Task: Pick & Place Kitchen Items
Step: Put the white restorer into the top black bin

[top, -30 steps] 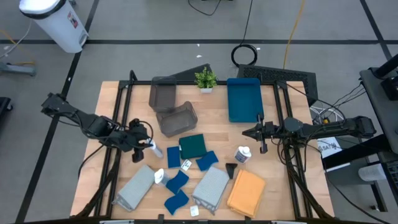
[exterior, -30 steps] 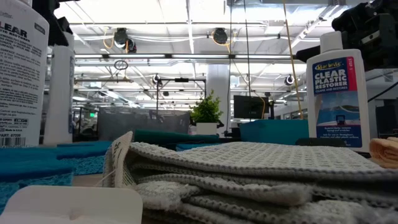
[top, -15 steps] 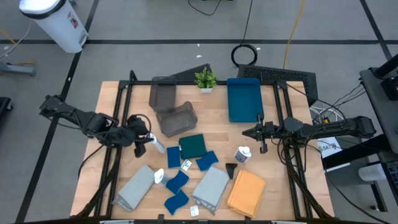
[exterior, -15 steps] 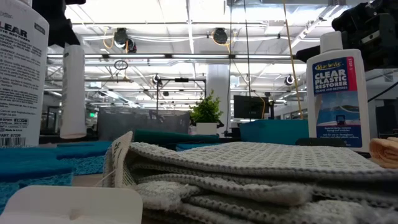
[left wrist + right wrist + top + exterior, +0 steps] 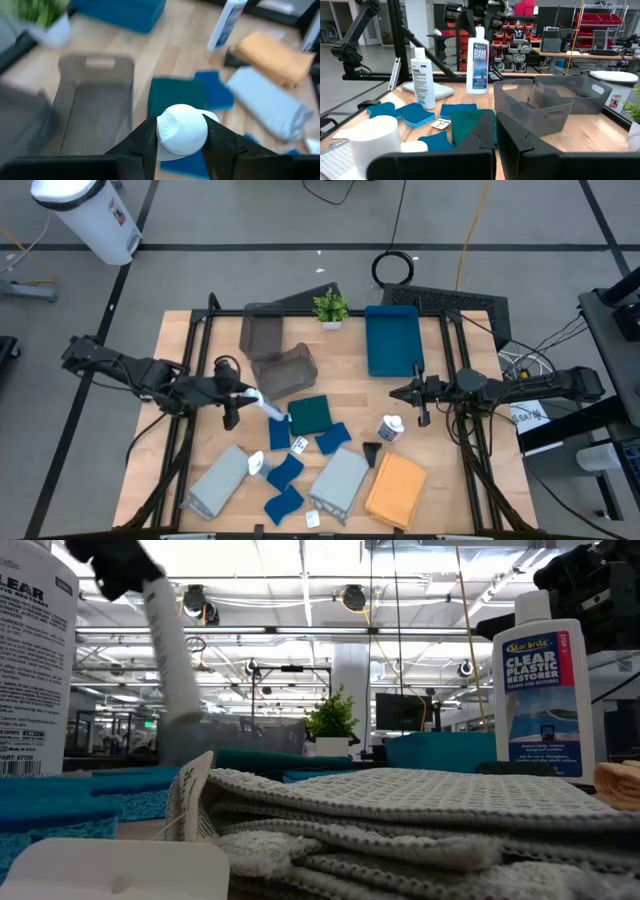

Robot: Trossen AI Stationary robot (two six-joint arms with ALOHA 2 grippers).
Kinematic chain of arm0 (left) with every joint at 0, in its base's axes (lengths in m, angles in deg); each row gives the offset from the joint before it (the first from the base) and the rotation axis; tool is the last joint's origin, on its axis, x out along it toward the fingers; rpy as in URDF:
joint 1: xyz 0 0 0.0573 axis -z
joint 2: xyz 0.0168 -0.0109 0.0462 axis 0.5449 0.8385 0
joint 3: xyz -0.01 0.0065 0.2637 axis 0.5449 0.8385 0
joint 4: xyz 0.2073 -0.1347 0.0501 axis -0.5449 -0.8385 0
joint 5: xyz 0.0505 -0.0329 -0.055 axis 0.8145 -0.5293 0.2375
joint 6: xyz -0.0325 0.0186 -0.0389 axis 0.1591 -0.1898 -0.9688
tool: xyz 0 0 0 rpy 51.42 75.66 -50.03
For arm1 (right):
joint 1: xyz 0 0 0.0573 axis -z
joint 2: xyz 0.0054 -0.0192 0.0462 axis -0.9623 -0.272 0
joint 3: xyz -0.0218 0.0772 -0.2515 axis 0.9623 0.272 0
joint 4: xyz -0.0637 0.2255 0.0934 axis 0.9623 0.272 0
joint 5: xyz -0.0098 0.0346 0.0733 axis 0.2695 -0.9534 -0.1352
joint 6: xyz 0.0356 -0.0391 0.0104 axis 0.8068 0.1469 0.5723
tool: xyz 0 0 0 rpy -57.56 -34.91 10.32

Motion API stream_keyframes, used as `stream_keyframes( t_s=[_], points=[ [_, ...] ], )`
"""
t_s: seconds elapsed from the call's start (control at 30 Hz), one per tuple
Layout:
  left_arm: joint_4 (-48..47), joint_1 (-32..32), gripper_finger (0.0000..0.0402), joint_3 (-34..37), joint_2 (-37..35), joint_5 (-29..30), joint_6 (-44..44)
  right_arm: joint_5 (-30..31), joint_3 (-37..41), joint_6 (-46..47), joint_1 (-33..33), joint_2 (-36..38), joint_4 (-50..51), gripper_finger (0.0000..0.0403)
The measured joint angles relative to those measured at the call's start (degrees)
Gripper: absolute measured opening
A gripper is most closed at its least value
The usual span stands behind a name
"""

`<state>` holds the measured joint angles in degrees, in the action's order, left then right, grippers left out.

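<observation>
**A:** Left of centre in the high view, the left gripper is clamped on a white bottle, which hangs tilted above the wood just below the nearer grey bin. The left wrist view shows the bottle's round end pinched between the two fingers.

**B:** So the pick is done?

**A:** I'd judge so; this looks like the carry. In the low view the bottle sits slanted at upper left, clear of the blue sponges under it.

**B:** And compared with a second ago?

**A:** Then it stood upright lower on the table, near the left edge of the spread. Since then it has risen, leaned over and shifted right, towards the bin. The gripper has travelled with it; nothing else on the table has moved.

**B:** What does the next move call for?

**A:** Probably carrying it on over the bin's rim and only then letting go, since the bottle is slanted and could catch the wall or topple out. Which bin is meant, I can't say.

**B:** The other arm?

**A:** The right gripper waits at centre right, fingers together and holding nothing, just below the blue tray. A second bottle stands near it, with the dark green cloth, grey cloths and orange cloth still lying across the lower half.
</observation>
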<state>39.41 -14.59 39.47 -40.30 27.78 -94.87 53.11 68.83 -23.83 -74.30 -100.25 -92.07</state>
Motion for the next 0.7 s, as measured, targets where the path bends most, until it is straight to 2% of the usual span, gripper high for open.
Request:
stream_keyframes(
  t_s=[0.27,0.53,0.7],
  points=[
    [11.92,-2.34,0.0125,-0.02,0.00,1.19,9.74,0.00,0.01,0.00,0.01,-0.01,0.00,0.0000],
    [21.28,-5.10,0.0122,-0.02,0.00,8.33,15.48,0.00,-0.01,0.00,-0.01,-0.01,0.00,0.0000],
    [26.27,-7.33,0.0124,-0.07,0.00,10.68,18.33,0.00,0.01,0.00,0.01,0.01,0.01,0.0000]
  ],
)
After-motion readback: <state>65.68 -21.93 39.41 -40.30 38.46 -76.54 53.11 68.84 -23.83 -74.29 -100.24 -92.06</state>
